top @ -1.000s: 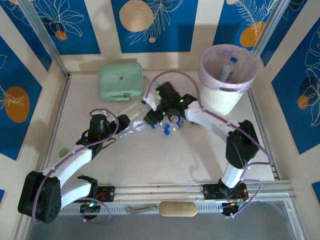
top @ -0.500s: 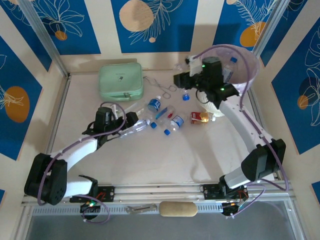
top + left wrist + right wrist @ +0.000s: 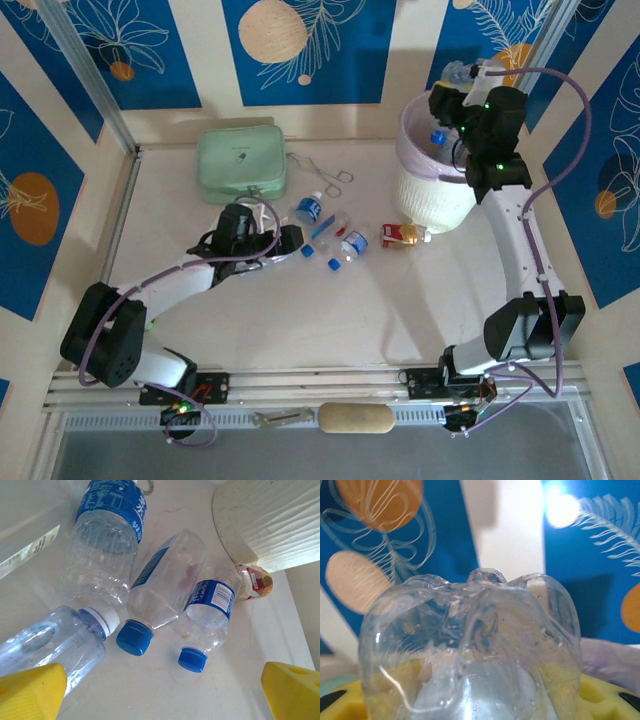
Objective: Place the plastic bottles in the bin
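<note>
Bottle [image 3: 470, 645], clear and lobed, in right pincer [image 3: 478, 703]

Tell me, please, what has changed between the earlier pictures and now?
The right gripper, shut on a clear bottle, rose from the bottle cluster and swung right, to above the bin. The left gripper, open, slid right towards the bottles on the table. The bin, the mint-green case and the red-labelled amber bottle stayed in place.
</note>
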Available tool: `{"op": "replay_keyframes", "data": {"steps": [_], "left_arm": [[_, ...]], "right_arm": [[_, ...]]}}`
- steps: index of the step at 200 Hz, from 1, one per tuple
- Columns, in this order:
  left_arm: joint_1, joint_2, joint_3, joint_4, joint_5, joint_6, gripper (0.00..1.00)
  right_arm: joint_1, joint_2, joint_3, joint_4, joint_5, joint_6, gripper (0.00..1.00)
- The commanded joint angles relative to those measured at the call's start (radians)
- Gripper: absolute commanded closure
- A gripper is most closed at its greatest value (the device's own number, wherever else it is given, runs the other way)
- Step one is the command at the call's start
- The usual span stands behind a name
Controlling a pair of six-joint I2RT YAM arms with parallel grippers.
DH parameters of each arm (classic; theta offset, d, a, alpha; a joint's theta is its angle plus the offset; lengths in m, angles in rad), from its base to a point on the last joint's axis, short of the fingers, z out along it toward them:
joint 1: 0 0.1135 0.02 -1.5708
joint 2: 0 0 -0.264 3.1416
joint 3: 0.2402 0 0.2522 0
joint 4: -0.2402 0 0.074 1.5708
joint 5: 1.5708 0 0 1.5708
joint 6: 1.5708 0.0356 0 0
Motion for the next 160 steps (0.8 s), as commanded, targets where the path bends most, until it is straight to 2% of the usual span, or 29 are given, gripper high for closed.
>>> {"op": "replay_keyframes", "data": {"steps": [1,46,82,91,107,127,160], "left_arm": [[-0.017,-0.002,0.038,-0.044,-0.025,0.041,0.01],[-0.020,-0.041,0.047,-0.108,-0.078,0.083,0.01],[-0.020,-0.074,0.057,-0.174,-0.142,0.133,0.01],[-0.020,-0.081,0.056,-0.180,-0.150,0.137,0.01],[-0.020,-0.091,0.052,-0.184,-0.161,0.140,0.01],[-0.020,-0.100,0.048,-0.185,-0.173,0.143,0.01],[-0.008,-0.105,0.054,-0.208,-0.183,0.182,0.01]], "right_arm": [[-0.030,0.048,0.023,0.082,0.064,0.044,0.51],[-0.056,0.118,0.014,0.055,0.084,0.038,0.51],[-0.061,0.155,0.030,0.004,0.069,0.040,0.46],[-0.061,0.158,0.033,-0.003,0.071,0.042,0.41],[-0.061,0.161,0.034,-0.007,0.075,0.048,0.25],[-0.061,0.154,0.039,-0.006,0.073,0.054,0.12],[-0.058,0.131,0.067,-0.026,0.057,0.072,0.02]]}}
